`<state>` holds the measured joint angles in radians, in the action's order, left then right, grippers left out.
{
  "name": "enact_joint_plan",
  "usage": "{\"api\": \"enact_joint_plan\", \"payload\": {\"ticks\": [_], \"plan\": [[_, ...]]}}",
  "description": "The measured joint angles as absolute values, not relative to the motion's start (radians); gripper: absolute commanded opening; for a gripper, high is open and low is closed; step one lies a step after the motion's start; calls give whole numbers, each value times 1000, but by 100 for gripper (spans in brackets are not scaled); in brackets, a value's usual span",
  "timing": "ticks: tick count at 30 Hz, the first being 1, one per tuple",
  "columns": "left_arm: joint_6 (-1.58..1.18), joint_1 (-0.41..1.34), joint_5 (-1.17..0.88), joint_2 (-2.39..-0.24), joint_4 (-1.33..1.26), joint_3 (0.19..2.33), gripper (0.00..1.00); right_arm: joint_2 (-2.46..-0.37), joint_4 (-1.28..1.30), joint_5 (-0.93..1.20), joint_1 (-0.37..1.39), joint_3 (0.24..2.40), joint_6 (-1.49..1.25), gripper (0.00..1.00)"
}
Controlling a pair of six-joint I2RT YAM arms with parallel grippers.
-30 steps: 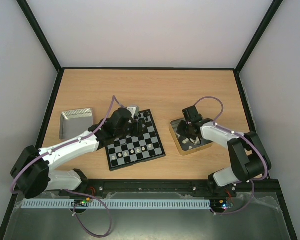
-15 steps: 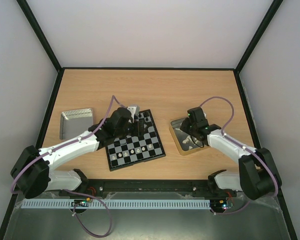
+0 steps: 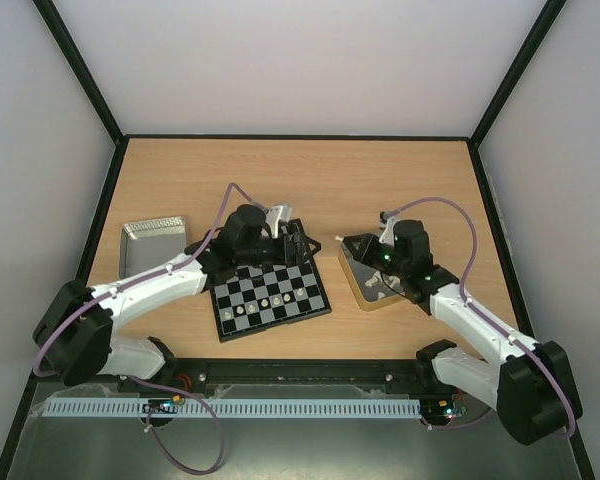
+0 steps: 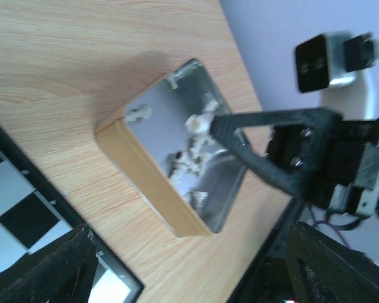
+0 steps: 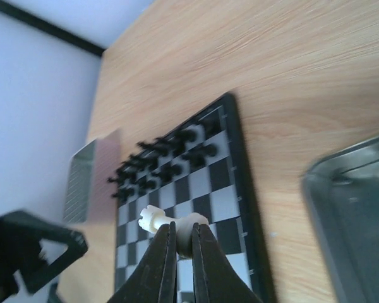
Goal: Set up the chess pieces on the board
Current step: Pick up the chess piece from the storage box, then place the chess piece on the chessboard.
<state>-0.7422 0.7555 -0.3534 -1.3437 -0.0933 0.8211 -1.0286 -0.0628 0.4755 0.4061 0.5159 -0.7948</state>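
Wood-grain tabletop [image 3: 380, 180], pale walls around. Right gripper [image 5: 182, 235]: fingers pinched on white chess piece [image 5: 165, 224]; piece apparently held crosswise, head poking left. Beyond it in wrist view, board [image 5: 205, 183], black pieces [image 5: 164, 161] crowding one end. Left gripper [image 4: 189, 243]: fingers spread wide, nothing between, hanging above board's far right corner. Gold-rimmed tray [image 4: 148, 186] just beside board, holding loose white pieces [image 4: 192, 142]. Silver tray [image 3: 150, 240] close by, left of board.
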Motion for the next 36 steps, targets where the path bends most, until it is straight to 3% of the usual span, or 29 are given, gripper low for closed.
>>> {"api": "enact_joint_plan", "payload": {"ticks": [7, 12, 25, 32, 34, 36], "plan": [[-860, 725, -486, -1357, -257, 823, 74, -1000, -257, 701, 407, 444, -833, 5], [-939, 717, -551, -1407, -371, 820, 59, -995, -333, 785, 419, 443, -846, 5], [-974, 717, -591, -1430, -418, 816, 21, -995, -373, 833, 439, 443, -859, 5], [-965, 717, -595, -1433, -413, 806, 14, -996, -373, 832, 441, 443, -861, 5], [-964, 717, -596, -1433, -413, 806, 11, -996, -373, 831, 441, 443, -861, 8], [-959, 717, -596, -1433, -412, 806, 9, -996, -373, 830, 441, 443, -863, 20]]}}
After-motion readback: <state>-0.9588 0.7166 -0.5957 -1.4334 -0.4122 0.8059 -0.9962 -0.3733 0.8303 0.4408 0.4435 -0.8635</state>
